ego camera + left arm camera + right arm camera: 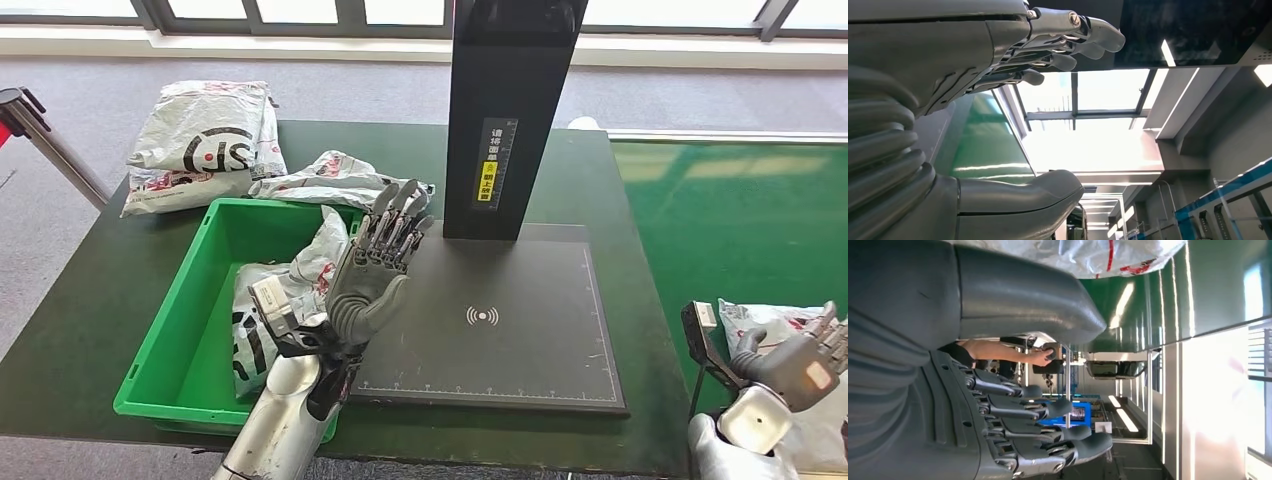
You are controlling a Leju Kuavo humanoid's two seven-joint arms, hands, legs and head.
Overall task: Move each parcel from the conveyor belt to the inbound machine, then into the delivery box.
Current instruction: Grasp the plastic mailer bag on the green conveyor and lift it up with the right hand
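Parcel [775, 325] sits on the green conveyor belt [740, 215] by the right hand [800, 365], fingers apart and holding nothing, left hand [380, 265] empty over the green delivery box [175, 330], so I'd guess grab it next for the inbound machine [500, 320].

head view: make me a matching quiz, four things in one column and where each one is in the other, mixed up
Things:
1. green bin
2. black post
3. left hand
4. right hand

Places:
A. on the parcel on the green belt
B. raised at the bin's right edge
C. left part of the dark table, parcel inside
D. upright behind the scanner pad

Pairs: 1-C, 2-D, 3-B, 4-A
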